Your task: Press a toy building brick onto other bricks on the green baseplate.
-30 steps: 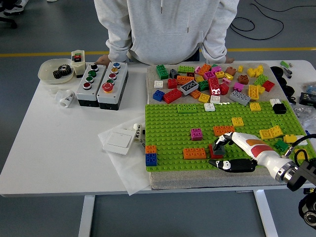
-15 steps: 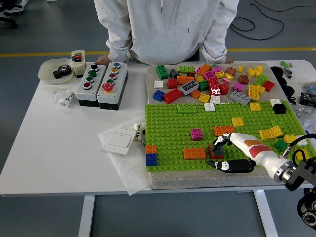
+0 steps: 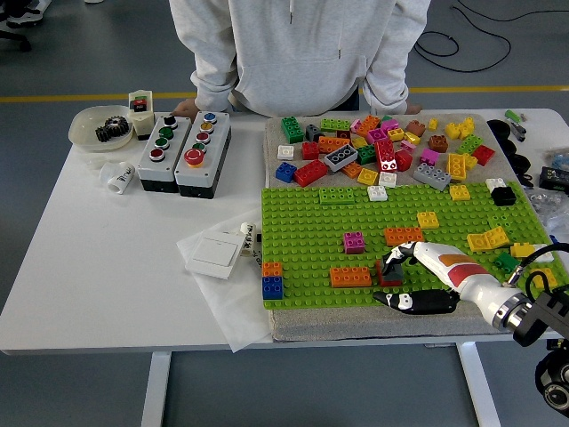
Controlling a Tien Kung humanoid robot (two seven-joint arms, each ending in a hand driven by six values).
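bench (image 3: 98,267): white, holds everything
bowl (image 3: 89,132): far left corner, a dark gear inside
button boxes (image 3: 182,153): two grey boxes side by side, with coloured buttons on top
white switch (image 3: 213,255): flat, on a clear sheet just left of the baseplate
baseplate (image 3: 302,231): big and green, on a grey mat
blue brick (image 3: 272,286): at the near left corner of the baseplate, an orange brick touching its far side
long orange brick (image 3: 350,277): on the baseplate, just left of the hand
pink brick (image 3: 354,241): on the baseplate, near the middle
loose bricks (image 3: 382,147): many colours, in a pile on the mat behind the baseplate
person (image 3: 298,53): stands at the far side in a grey top, one hand resting on the bench behind the button boxes
red brick (image 3: 388,273): on the baseplate, right of the long orange brick, under the fingertips
right hand (image 3: 400,277): comes in from the right; white fingers (image 3: 418,252) curl down onto the red brick, black thumb (image 3: 418,302) lies at the near edge of the baseplate; it does not grip the red brick
yellow bricks (image 3: 488,238): on the right part of the baseplate
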